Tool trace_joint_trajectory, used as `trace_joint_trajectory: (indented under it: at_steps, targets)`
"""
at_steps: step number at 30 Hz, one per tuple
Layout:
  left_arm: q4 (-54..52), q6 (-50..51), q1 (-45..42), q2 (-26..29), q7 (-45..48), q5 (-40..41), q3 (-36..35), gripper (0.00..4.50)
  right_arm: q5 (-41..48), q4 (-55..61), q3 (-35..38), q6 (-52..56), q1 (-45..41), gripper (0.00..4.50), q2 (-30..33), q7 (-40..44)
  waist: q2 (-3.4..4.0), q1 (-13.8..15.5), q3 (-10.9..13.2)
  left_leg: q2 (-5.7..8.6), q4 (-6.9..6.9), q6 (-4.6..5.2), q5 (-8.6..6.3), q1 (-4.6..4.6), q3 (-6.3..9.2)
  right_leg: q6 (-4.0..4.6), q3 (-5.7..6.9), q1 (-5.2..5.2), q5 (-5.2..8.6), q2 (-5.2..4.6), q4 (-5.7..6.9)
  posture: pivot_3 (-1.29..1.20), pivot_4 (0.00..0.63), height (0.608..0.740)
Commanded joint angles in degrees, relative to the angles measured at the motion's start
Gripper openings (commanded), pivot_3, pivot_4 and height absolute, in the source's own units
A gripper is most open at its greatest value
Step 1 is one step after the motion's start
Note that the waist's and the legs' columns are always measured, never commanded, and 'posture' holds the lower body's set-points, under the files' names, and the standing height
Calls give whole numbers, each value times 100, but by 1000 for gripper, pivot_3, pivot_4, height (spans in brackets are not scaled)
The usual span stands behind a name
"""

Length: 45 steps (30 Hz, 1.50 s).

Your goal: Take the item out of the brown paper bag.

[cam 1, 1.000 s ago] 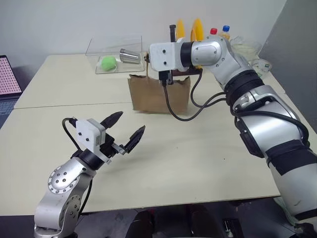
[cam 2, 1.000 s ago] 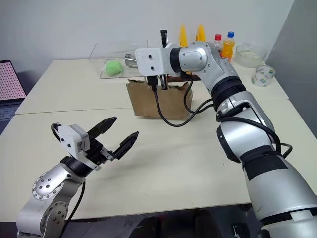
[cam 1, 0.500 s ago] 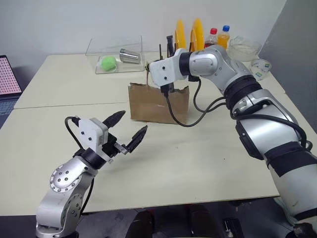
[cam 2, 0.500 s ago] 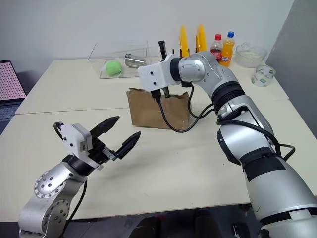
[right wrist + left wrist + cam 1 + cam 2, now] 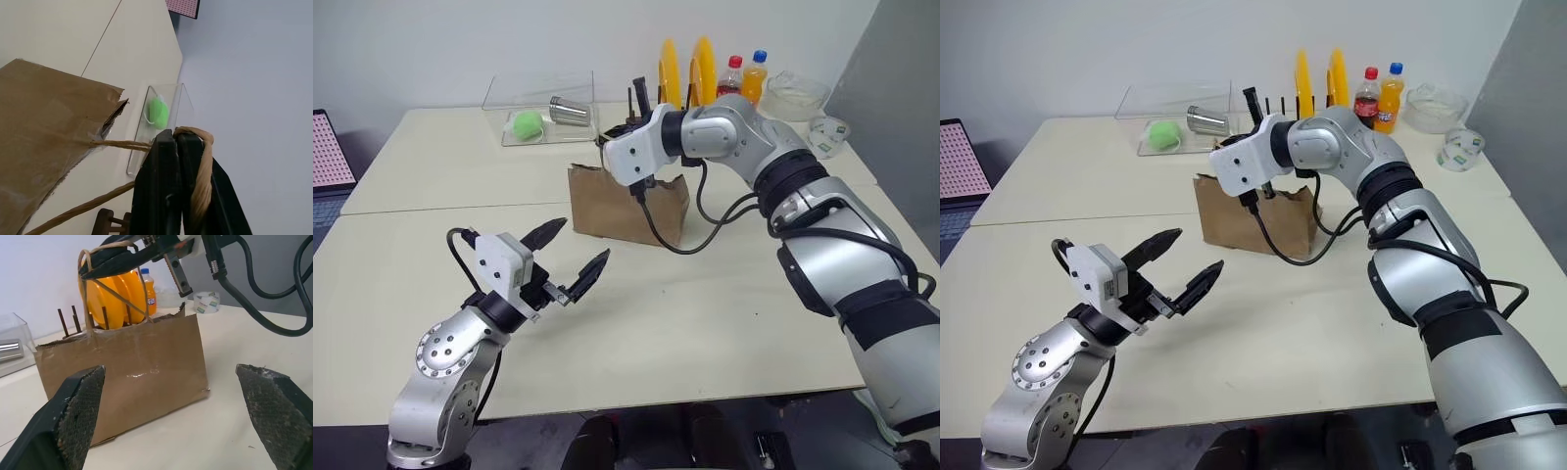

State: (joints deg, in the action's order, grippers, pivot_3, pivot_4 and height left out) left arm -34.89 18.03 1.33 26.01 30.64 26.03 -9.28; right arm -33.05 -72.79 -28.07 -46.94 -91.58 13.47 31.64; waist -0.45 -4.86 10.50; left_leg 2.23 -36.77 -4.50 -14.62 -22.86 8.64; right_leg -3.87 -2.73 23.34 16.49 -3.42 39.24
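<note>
Hiding its contents: brown paper bag [image 5: 628, 204]

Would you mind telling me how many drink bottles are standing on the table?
2. A red-capped dark cola bottle and a blue-capped orange soda bottle stand side by side at the table's far edge, right of the yellow plates. Others may be hidden behind the arm.

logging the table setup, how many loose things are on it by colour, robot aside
brown: 1, the crumpled brown paper bag
green: 1, the green ball in the clear plastic tray
orange or yellow: 3, two yellow plates in the dark rack, one orange drink bottle
silver: 1, the metal cup
dark: 2, the cola bottle with red cap and the rack
white: 1, the tape roll
clear: 2, the plastic bowl and the tray
total: 11
</note>
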Motion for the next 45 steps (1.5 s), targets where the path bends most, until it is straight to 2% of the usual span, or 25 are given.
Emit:
trace_joint_trajectory:
  at_steps: [1,10,13,23,28,32,35,38,40,43,45]
  targets:
    - [-19,-164,-62,6,25,-48,50,4500,102,50,109,-12,-195,1182,23,36,0,0,0,0,0,0,0,0,0,0,0,0,0,0,0,0,150,740]
    - [205,-269,-247,23,130,-58,177,4500,510,102,320,539,-26,4427,429,1510,0,2,0,1,-2,1,0,0,0,0,1,-3,0,0,-1,0,150,740]
    - [333,-334,-339,20,215,-78,228,4500,742,175,478,945,63,4471,596,2152,0,3,0,1,-2,1,0,4,0,0,1,-6,0,0,-1,0,150,740]
    - [553,-472,-506,17,351,-91,332,4500,1494,653,1031,2315,248,4471,939,3404,0,-1,0,1,-7,1,0,3,-1,0,0,-6,0,-1,2,0,150,740]
    - [637,-444,-627,-22,318,-94,371,4500,2254,1820,1612,3281,729,4471,1326,3968,-2,15,-1,1,-8,2,-1,2,2,0,2,-7,0,-1,2,0,150,740]
    - [722,-271,-817,-93,180,-60,424,4500,2816,4300,2128,4338,1967,4471,1808,3812,-7,77,-5,3,-14,4,-2,-2,7,0,8,-13,0,-5,-5,0,150,740]
    - [882,-184,-1052,-143,107,-113,523,4500,3209,6708,2700,5547,3300,4471,1950,3196,-7,154,-5,3,-14,4,-2,-5,9,-1,10,-12,0,-7,-6,0,150,740]
    - [1176,-122,-1454,-211,39,-152,577,4500,3716,9231,3415,6969,4989,4471,1405,2096,-8,178,-9,1,-17,4,-2,-7,8,-1,10,-9,0,-6,0,0,150,740]
    - [1371,-161,-1722,-255,55,-168,600,4500,3892,10571,3586,7509,6170,4471,718,1270,-15,220,-20,0,-14,4,-2,-7,17,-1,16,-14,0,-5,-1,0,150,740]
    - [1505,-216,-1866,-249,128,-188,588,4500,3679,11640,3354,7742,7394,4471,353,637,-13,207,-21,7,-21,5,-2,-5,5,-1,3,-12,0,-8,10,0,150,740]
    - [1576,-230,-1892,-238,152,-187,545,4500,3591,11950,3202,7761,7854,4471,300,372,-14,203,-22,11,-26,8,-3,3,-9,-12,-14,-15,-6,-10,10,0,150,740]
